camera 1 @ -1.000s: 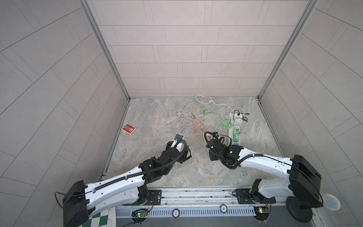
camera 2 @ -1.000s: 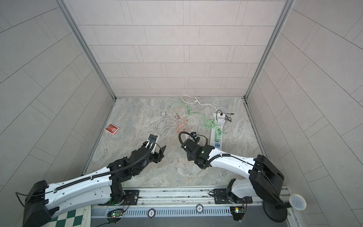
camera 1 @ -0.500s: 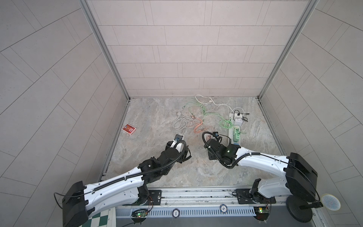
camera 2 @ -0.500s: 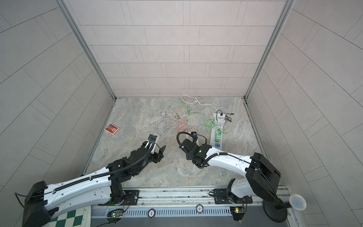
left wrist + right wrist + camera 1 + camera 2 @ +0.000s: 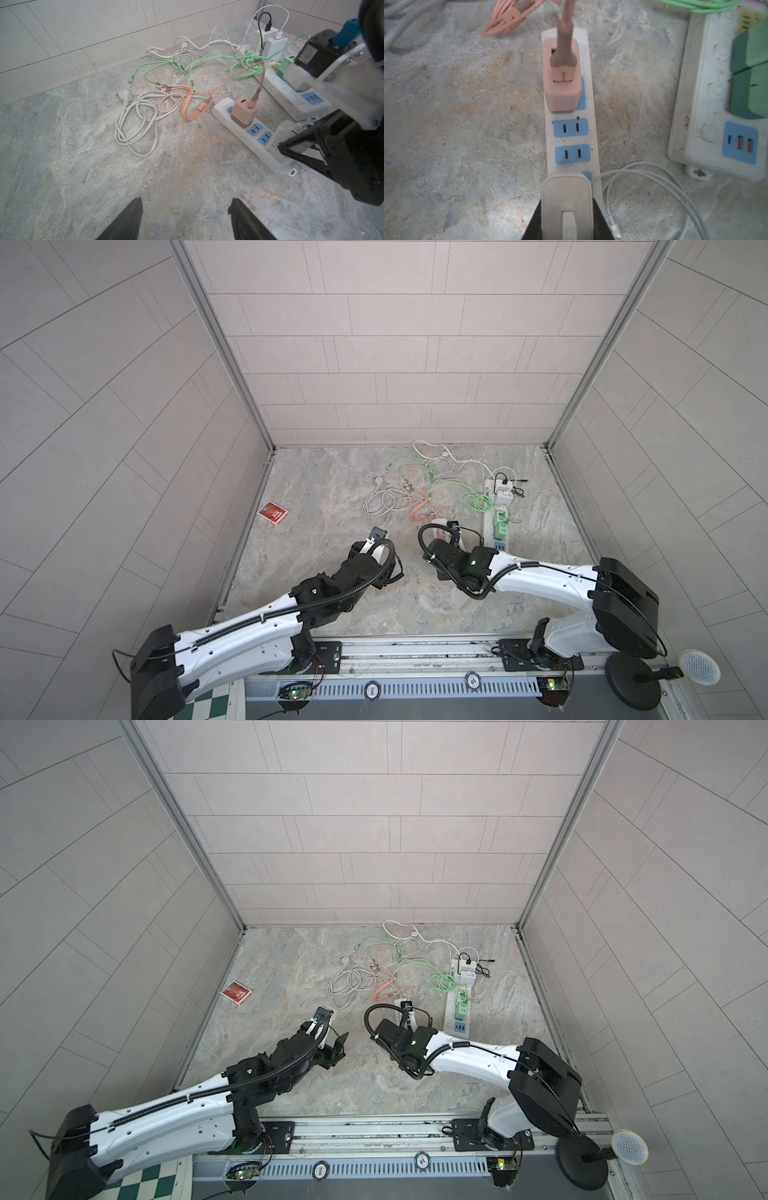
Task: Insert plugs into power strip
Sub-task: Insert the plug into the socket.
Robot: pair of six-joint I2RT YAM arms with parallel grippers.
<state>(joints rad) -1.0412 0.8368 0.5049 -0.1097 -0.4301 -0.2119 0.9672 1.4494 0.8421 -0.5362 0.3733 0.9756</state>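
Observation:
My right gripper (image 5: 566,206) is shut on a white plug (image 5: 566,191) that stands at the near end of the narrow white power strip (image 5: 572,140), over its last blue socket. Whether its prongs are in is hidden. A pink plug (image 5: 562,91) with a pink cable sits in the socket at the strip's far end, and two blue sockets between them are bare. In the left wrist view the same white plug (image 5: 278,137) and pink plug (image 5: 243,113) stand on the strip (image 5: 222,108). My left gripper (image 5: 186,201) hangs open over bare floor, left of the strip.
A wider white strip (image 5: 708,116) lies to the right and carries green plugs (image 5: 751,89) and, farther back, white plugs (image 5: 503,493). Coiled white cable (image 5: 135,124), pink cable (image 5: 187,104) and green cables (image 5: 187,62) lie behind. A red card pack (image 5: 272,513) lies at the left wall.
My right arm has shifted a little to the left with the white plug in its grip. The left arm has stayed where it was.

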